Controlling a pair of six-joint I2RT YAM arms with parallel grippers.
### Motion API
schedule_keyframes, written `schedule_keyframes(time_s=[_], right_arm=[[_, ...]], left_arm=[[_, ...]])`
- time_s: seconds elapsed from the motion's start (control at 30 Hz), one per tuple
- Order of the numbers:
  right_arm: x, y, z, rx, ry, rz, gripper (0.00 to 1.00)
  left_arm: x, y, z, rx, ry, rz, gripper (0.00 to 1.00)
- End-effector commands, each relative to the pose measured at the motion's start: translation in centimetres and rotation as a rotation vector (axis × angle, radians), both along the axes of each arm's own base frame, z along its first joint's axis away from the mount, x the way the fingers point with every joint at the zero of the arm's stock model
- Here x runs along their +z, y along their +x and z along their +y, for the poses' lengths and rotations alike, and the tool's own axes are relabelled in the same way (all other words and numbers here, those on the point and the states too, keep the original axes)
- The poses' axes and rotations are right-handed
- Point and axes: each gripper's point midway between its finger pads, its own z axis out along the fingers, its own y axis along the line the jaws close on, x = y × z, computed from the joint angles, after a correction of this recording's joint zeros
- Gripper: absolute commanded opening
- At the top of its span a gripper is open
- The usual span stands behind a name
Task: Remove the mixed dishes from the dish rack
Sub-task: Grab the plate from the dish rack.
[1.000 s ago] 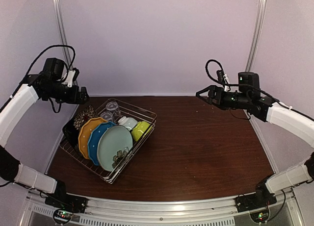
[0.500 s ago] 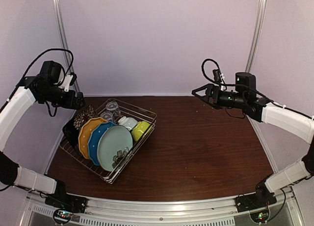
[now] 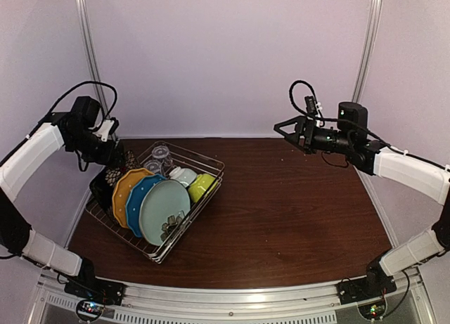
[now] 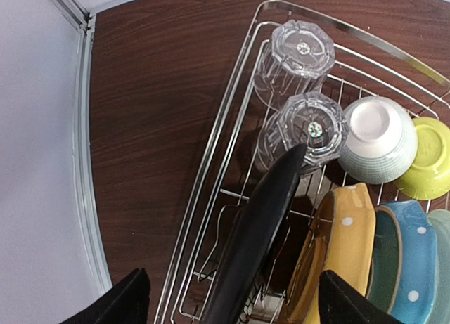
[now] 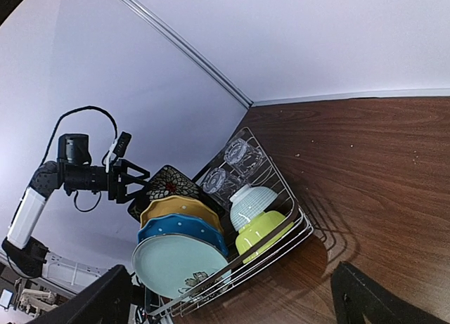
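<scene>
The dish rack (image 3: 208, 195) stands at the table's left. It holds a dark patterned plate (image 3: 114, 175), an orange-yellow dotted plate (image 3: 125, 188), a blue dotted plate (image 3: 139, 195) and a pale teal plate (image 3: 163, 202) on edge. It also holds a small pale bowl (image 3: 184, 175), a lime-green bowl (image 3: 202, 185) and two upturned glasses (image 3: 161, 154). My left gripper (image 3: 118, 157) is open just above the dark plate's rim (image 4: 260, 225), with one finger on either side of it (image 4: 239, 306). My right gripper (image 3: 280, 131) hangs open and empty, high over the table's far right.
The rack's left wire rim (image 4: 218, 148) runs close to the side wall and its metal rail (image 4: 84, 162). In the right wrist view the rack (image 5: 299, 224) lies far off, with bare brown tabletop (image 5: 380, 183) between.
My left gripper has come down and to the right, over the dark plate's rim. My right gripper has shifted slightly left and stayed open.
</scene>
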Motion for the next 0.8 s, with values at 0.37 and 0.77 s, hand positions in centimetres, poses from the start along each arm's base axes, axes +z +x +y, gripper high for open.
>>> schedule_keyframes(time_s=[0.37, 0.77], right_arm=[[-0.1, 0.0, 0.6, 0.022, 0.046, 0.014, 1.0], [-0.3, 0.5, 0.8, 0.026, 0.065, 0.029, 1.0]], left_arm=[[-3.7, 0.8, 0.2, -0.067, 0.062, 0.075, 0.63], [-5.1, 1.2, 0.6, -0.162, 0.143, 0.109, 0.51]])
